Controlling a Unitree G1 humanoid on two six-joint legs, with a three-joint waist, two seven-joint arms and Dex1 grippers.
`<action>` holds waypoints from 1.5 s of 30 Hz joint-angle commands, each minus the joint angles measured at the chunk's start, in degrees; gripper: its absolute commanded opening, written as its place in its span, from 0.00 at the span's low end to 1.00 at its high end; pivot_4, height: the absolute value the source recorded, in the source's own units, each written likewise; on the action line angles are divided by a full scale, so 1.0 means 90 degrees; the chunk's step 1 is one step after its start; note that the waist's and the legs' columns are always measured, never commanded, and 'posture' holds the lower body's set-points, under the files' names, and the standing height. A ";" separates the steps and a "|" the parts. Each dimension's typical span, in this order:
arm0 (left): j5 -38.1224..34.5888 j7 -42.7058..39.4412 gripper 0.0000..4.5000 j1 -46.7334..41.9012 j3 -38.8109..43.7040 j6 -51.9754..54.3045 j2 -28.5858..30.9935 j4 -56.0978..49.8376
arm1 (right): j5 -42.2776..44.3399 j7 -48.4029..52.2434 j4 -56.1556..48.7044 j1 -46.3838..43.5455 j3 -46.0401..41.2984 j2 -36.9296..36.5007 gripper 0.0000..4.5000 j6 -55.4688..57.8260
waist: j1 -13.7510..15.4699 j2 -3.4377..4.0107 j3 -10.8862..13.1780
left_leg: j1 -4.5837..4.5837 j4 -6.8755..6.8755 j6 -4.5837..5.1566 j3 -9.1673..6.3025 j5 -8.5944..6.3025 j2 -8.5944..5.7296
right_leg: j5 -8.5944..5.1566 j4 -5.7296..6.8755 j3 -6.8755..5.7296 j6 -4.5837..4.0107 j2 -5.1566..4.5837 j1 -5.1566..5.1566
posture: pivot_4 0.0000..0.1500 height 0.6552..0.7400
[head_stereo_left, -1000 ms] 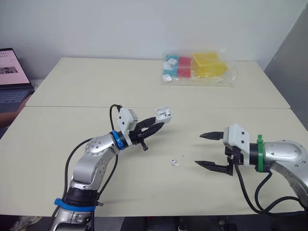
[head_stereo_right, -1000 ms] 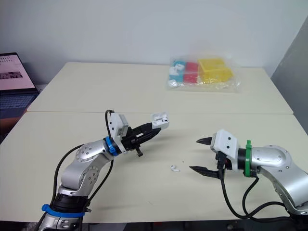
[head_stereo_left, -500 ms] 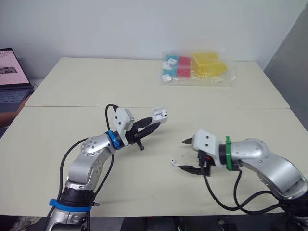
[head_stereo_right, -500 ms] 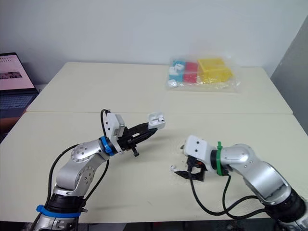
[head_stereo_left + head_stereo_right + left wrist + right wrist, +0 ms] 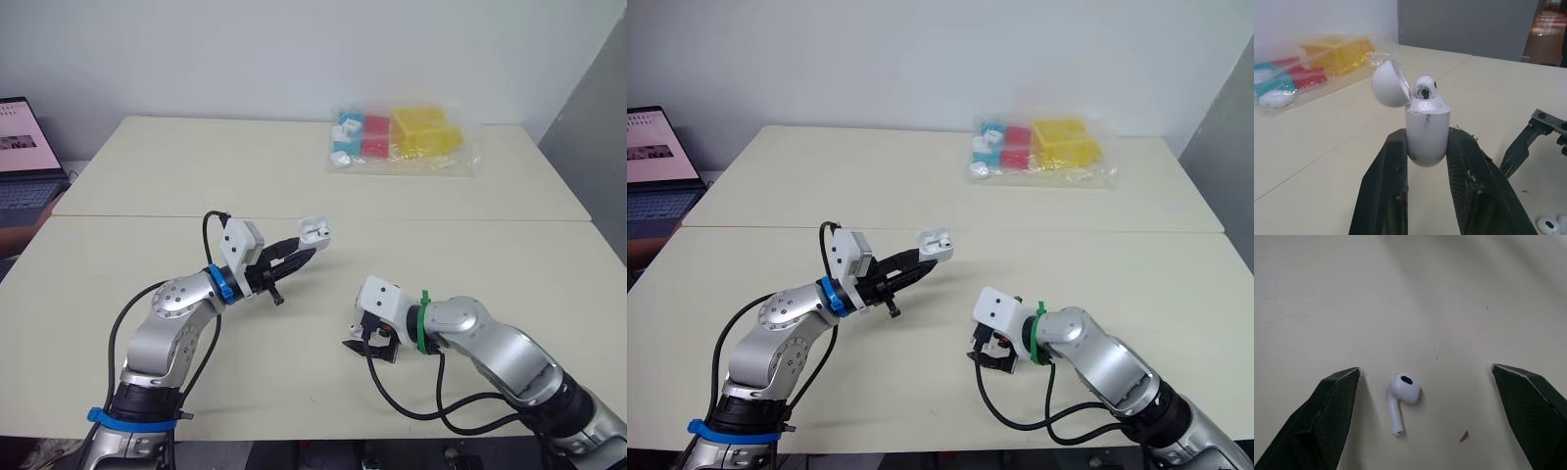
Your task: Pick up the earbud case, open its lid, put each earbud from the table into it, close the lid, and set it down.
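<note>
Earbud case [image 5: 1426, 129]: clenched lid-open by left end effector [image 5: 302, 250] (awaiting loading). Earbud [image 5: 1403, 391]: straddled by released right end effector [image 5: 1425, 369].

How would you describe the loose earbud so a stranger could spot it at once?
On the near table, look between the open fingers of the right gripper. A small white earbud lies flat on the bare tabletop there. Unlike the other earbud, seated in the open case that the left gripper holds up, this one lies loose.
</note>
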 commanded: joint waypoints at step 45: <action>-0.0024 0.0123 0.16 0.0335 0.0024 0.0032 -0.0043 -0.0677 | -0.0661 0.4400 0.1962 0.1075 -0.1456 -0.3896 0.26 -0.4048 | 0.0040 -0.0003 0.0000 | -0.0002 0.0007 -0.0001 0.0008 0.0000 -0.0014 | 0.0007 -0.0025 0.0001 0.0018 -0.0021 0.0013 | 1.00 1.00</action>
